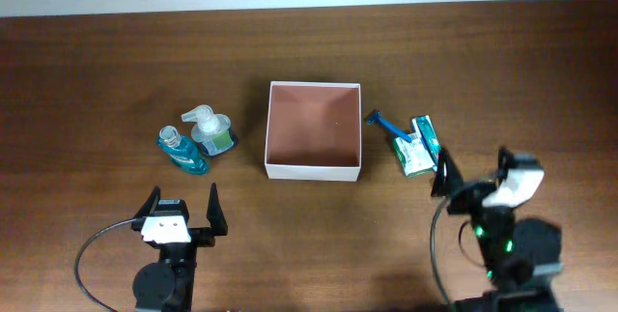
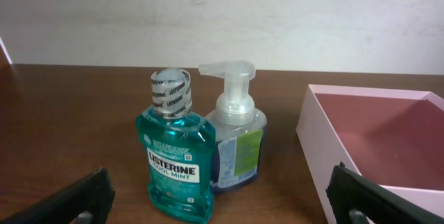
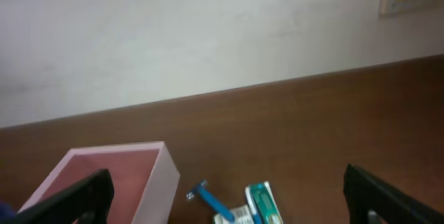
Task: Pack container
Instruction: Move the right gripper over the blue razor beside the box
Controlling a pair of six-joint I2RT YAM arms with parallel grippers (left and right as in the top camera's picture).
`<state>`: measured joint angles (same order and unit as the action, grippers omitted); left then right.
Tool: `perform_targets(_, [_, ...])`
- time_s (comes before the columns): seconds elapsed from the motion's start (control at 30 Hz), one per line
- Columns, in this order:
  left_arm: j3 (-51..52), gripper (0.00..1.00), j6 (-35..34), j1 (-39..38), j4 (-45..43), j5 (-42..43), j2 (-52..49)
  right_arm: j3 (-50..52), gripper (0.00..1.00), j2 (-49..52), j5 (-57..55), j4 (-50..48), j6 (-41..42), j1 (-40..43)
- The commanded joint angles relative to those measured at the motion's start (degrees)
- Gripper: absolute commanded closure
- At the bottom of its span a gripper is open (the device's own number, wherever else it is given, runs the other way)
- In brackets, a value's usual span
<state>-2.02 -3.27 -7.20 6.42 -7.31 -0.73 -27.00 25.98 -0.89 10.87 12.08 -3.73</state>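
Between and beyond the spread left end effector (image 1: 183, 198) and spread right end effector (image 1: 473, 165) sits the container (image 1: 314, 169).

The surface (image 1: 97, 80) carries one container (image 1: 314, 169). Two bottles are there: one teal mouthwash bottle (image 1: 182, 151) and one pump bottle (image 1: 211, 133). There is one blue razor (image 1: 388, 124). The green-and-white packets (image 1: 418, 146) number two.
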Motion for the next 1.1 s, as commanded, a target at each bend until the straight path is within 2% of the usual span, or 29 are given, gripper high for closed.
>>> perform_targets(0.0, [0.48, 0.00, -0.13, 0.35, -0.20, 0.63, 0.37, -10.40, 0.01, 11.06, 0.28, 5.42, 0.63, 0.44])
perform_targets(0.37, [0.48, 0.01, -0.13, 0.35, -0.20, 0.63, 0.37, -42.82, 0.02, 43.67, 3.26, 33.35, 0.22, 0.42])
perform_targets(0.5, [0.48, 0.01, -0.13, 0.35, -0.20, 0.63, 0.37, -48.28, 0.02, 49.68, 1.97, 34.88, 0.24, 0.44])
perform_targets(0.63, [0.48, 0.01, -0.13, 0.35, -0.20, 0.63, 0.37, -48.65, 0.02, 50.31, 2.23, 33.24, -0.15, 0.42])
perform_targets(0.8, [0.48, 0.01, -0.13, 0.35, -0.20, 0.63, 0.37, -48.65, 0.01, 50.82, 8.41, 29.62, -21.79, 0.42])
perform_targets(0.97, [0.48, 0.01, -0.13, 0.35, -0.20, 0.63, 0.37, -48.65, 0.01, 54.82, 8.50, 33.86, -30.47, 0.35])
perform_targets(1.07, [0.48, 0.01, -0.13, 0.35, -0.20, 0.61, 0.37, -48.65, 0.04, 59.17, 10.58, 36.72, -32.28, 0.31])
